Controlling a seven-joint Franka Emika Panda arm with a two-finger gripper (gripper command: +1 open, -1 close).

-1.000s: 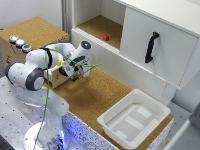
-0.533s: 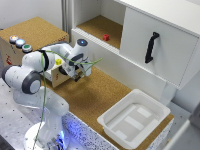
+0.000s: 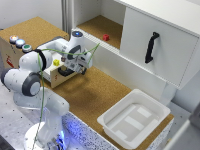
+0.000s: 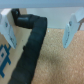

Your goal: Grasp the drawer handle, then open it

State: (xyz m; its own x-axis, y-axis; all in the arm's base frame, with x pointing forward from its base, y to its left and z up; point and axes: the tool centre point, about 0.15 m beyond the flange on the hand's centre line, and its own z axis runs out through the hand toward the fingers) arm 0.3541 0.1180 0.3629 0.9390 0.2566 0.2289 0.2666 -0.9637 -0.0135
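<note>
The drawer (image 3: 56, 78) is a pale plywood front low on the wooden box at the exterior view's left. Its small dark drawer handle (image 3: 67, 72) sits just under my gripper (image 3: 80, 69), which is pressed close to the front. Seen from the wrist, the drawer handle (image 4: 31, 47) is a thick black bar against the plywood. It lies between my two pale fingertips (image 4: 73, 28), which stand wide apart. The gripper (image 4: 40, 27) is open and is not closed on the bar.
Coloured buttons (image 3: 20, 43) top the wooden box. Behind is a white cabinet whose door carries a long black handle (image 3: 151, 47), with a small red object (image 3: 106, 37) in the open shelf. A white plastic tub (image 3: 134, 118) rests on the cork surface at the exterior view's right.
The gripper has stayed at the drawer front. The arm's elbow has sunk slightly. The drawer has not visibly moved.
</note>
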